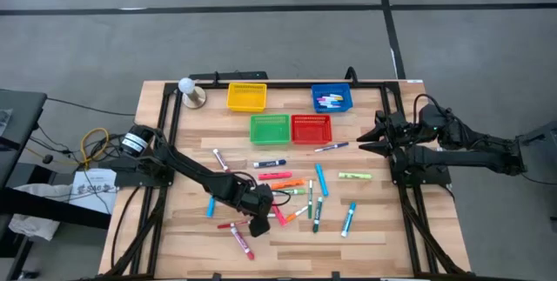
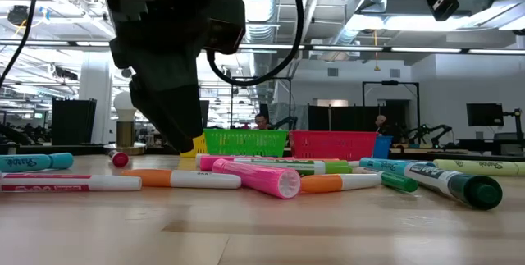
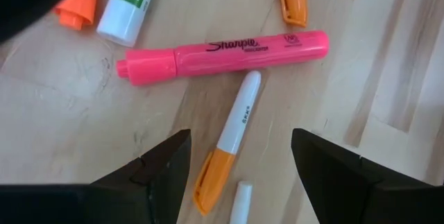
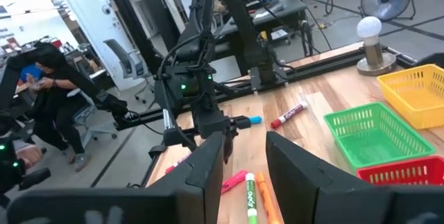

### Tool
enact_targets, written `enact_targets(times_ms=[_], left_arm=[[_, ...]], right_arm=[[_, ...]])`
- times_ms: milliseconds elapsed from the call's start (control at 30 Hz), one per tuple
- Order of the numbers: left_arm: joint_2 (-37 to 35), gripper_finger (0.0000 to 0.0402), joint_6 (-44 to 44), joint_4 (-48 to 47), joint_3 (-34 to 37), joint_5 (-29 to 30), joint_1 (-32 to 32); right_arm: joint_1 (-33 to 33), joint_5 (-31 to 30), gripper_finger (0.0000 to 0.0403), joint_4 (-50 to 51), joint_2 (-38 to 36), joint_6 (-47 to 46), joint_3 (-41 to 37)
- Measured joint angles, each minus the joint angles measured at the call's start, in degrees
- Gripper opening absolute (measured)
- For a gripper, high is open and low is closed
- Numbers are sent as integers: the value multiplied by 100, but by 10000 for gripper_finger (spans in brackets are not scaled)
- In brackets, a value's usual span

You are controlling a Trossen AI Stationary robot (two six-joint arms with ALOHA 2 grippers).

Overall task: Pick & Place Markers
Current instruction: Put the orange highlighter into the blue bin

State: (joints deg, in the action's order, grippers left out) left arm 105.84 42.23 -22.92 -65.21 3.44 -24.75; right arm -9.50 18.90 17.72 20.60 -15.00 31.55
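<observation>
Nearest the lens in the left wrist view: the white-and-orange marker [image 3: 232, 135], lying between the left tool's [image 3: 241, 172] two dark fingers; tool is part-open, holds nothing, hovers just above the wood; we judge it's lined up so the fingers can drop either side of that pen. The pink marker [image 3: 222, 56] lies crosswise just beyond it, close enough to get nudged. From above, left tool [image 1: 260, 214] sits at approx 7 o'clock on the desk [image 1: 400, 220], over the main scatter of markers [image 1: 300, 190]. Right tool [image 1: 367, 137] waits at 3 o'clock by the desk edge, fingers part-open w/ nothing between them; prob parked clear of the other arm. Blue basket [image 1: 332, 98] at 1 o'clock already has a few pens; yellow basket [image 1: 246, 97], green basket [image 1: 270, 128] and red basket [image 1: 311, 128] look bare; most of the job's left, we reckon.
</observation>
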Motion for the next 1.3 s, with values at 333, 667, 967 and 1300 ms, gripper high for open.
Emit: enact_targets(times_ms=[333,667,967,1300], left_arm=[[86,248,-303,-61,5,112,15],[531,248,-271,-11,-22,310,34],[497,248,-299,83,-1,461,95],[518,246,-307,126,4,677,70]], right_arm=[[0,2,101,2,0,-9,0],[0,1,101,-4,1,-104,0],[0,2,101,-9,0,-164,2],[0,2,101,-7,2,-162,2]])
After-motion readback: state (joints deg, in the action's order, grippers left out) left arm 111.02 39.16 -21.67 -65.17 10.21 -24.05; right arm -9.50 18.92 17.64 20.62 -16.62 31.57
